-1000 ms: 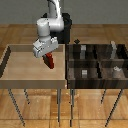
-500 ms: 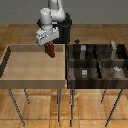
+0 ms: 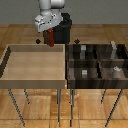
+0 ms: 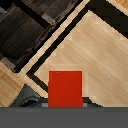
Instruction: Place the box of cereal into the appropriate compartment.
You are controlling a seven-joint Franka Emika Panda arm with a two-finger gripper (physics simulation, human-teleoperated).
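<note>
The box of cereal (image 3: 50, 36) has come up out of the light wooden tray (image 3: 10, 65) — a second ago it hung low over the tray floor, and now it is carried high, above the tray's far rim. That means the pick is done and the job has turned to transport: the box is off the surface and free to be swung over to the dark compartment organizer (image 3: 70, 67).

The end effector (image 3: 49, 36) is closed on the box of cereal, which hangs down between its fingers; in the wrist view the red face of the box (image 4: 65, 89) fills the space directly ahead of the fingers, with the tray floor far below it.

The arm stands tall and nearly upright, wrist bent to point the end effector downward with a slight tilt. The organizer lies off to one side of the end effector — toward the exterior view's right — and lower. Small grey blocks (image 3: 84, 73) sit in some of its cells. Which compartment suits the box I cannot tell from here.
</note>
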